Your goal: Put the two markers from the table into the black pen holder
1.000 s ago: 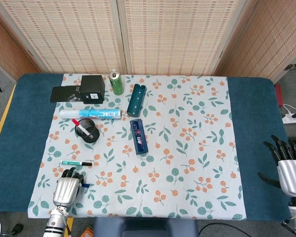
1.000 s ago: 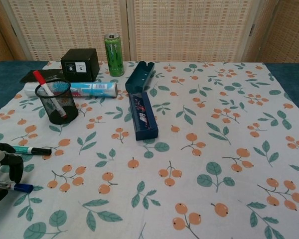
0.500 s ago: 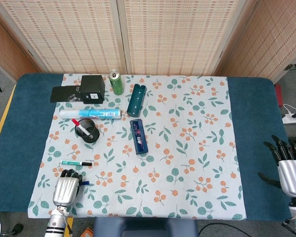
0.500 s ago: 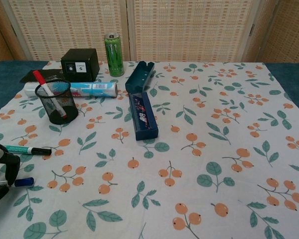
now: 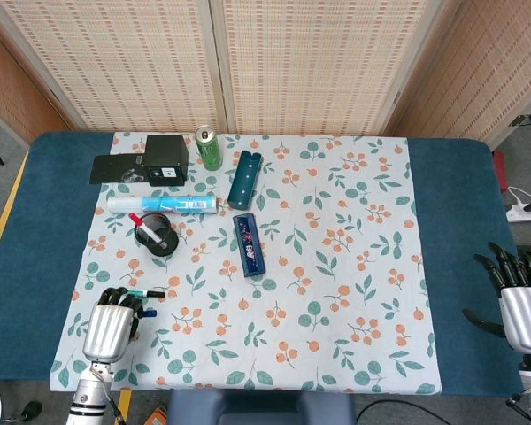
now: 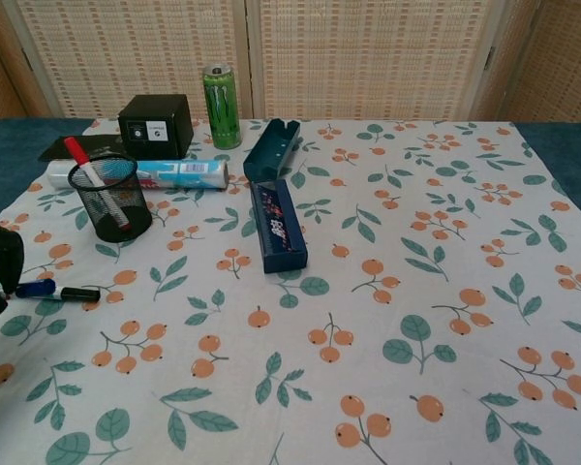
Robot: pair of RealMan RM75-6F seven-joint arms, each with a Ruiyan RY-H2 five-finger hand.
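Gripping one blue-capped marker [image 6: 34,288], apparently, the left hand's [image 5: 108,329] fingers [image 5: 121,301] overlap another marker [image 6: 73,293].

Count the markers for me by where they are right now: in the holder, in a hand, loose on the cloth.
In the pen holder: 1, red-capped marker
In the left hand: 1, blue-capped marker
On the cloth: 1, black-capped marker
Total: 3
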